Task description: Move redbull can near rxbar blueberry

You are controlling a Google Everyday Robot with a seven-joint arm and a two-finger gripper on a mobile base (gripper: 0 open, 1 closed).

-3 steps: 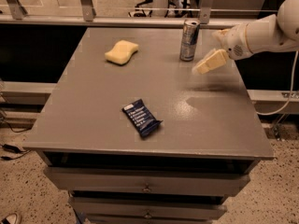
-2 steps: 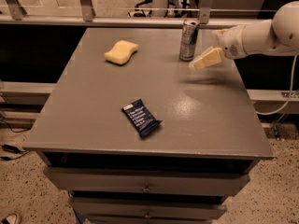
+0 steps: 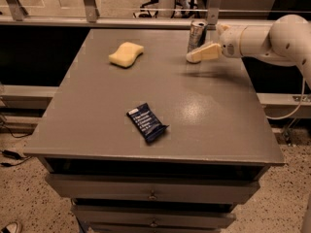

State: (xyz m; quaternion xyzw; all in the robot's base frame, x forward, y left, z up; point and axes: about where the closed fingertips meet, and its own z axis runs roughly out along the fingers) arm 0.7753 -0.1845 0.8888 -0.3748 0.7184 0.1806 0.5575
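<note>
The redbull can [image 3: 196,33] stands upright near the table's far edge, right of centre. The rxbar blueberry [image 3: 147,123] lies flat in its dark blue wrapper near the front of the table, well apart from the can. My gripper [image 3: 206,41] comes in from the right on the white arm [image 3: 272,38] and is open at the can. Its near cream finger [image 3: 201,54] reaches across in front of the can's base. The far finger is mostly hidden behind the wrist and the can.
A pale yellow sponge [image 3: 126,54] lies at the back left of the grey table [image 3: 97,106]. Metal railing posts [image 3: 90,4] stand behind the far edge. Drawers [image 3: 153,194] sit below the front edge.
My gripper has moved left towards the can, and its near finger now reaches in front of the can's base. The can, bar and sponge have not moved.
</note>
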